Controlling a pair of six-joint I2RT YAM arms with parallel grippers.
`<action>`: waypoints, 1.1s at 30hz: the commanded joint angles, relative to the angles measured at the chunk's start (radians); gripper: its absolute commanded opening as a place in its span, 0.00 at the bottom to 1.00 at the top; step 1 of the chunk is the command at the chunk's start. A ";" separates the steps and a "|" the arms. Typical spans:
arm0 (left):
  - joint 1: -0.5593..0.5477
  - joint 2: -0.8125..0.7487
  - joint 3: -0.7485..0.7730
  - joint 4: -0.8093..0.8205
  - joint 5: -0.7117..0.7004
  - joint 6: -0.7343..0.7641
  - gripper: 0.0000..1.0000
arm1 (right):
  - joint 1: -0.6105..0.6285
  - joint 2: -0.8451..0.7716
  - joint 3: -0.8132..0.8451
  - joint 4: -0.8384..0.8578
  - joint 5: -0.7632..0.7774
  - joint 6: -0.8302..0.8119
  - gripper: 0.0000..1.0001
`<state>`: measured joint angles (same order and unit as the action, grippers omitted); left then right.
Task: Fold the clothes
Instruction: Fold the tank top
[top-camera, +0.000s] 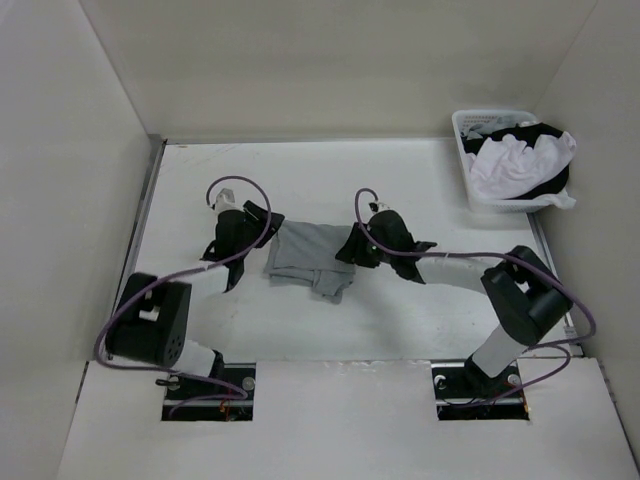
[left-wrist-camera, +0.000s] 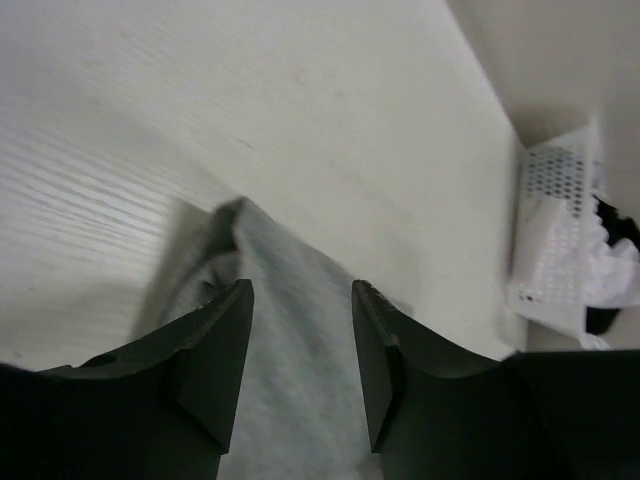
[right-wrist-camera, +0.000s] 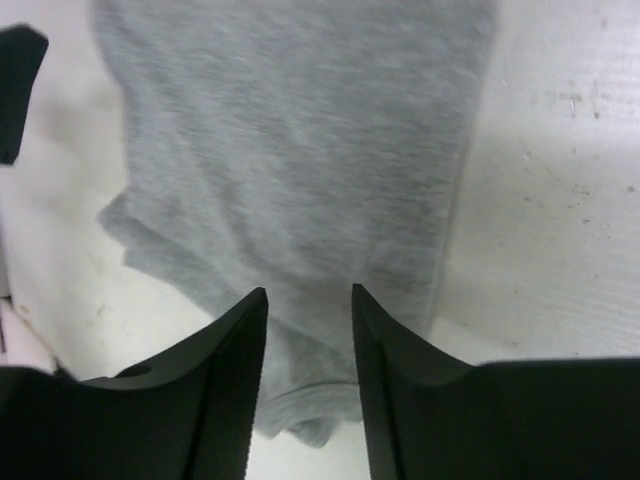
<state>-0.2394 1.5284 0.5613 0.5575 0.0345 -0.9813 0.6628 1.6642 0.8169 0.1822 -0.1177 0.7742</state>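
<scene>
Over on the left, the left tool (left-wrist-camera: 301, 287) has its smooth black fingers spread, standing over one edge of the soft grey knit tank top (top-camera: 305, 255). That top lies mid-counter, folded into a rough rectangle with a rumpled near corner. Its opposite edge sits under the right tool (right-wrist-camera: 308, 290), likewise spread above the fabric. The counter (top-camera: 400, 180) is matte white, faintly grained, boxed by plain pale walls (top-camera: 300, 60). Far right, a white perforated plastic basket (top-camera: 478, 195) holds crumpled white cloth (top-camera: 505, 160).
</scene>
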 joint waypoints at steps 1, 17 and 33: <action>-0.030 -0.198 -0.075 0.023 -0.019 0.033 0.44 | 0.008 -0.136 0.021 0.022 0.016 -0.035 0.49; 0.125 -1.039 -0.196 -0.824 -0.286 0.187 0.62 | -0.150 -0.667 -0.334 0.256 0.394 -0.115 0.86; 0.194 -0.896 -0.150 -0.832 -0.228 0.205 0.62 | -0.231 -0.704 -0.444 0.237 0.506 -0.039 1.00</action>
<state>-0.0582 0.6441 0.3756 -0.2955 -0.2047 -0.7918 0.4458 0.9627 0.3702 0.3687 0.3653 0.7166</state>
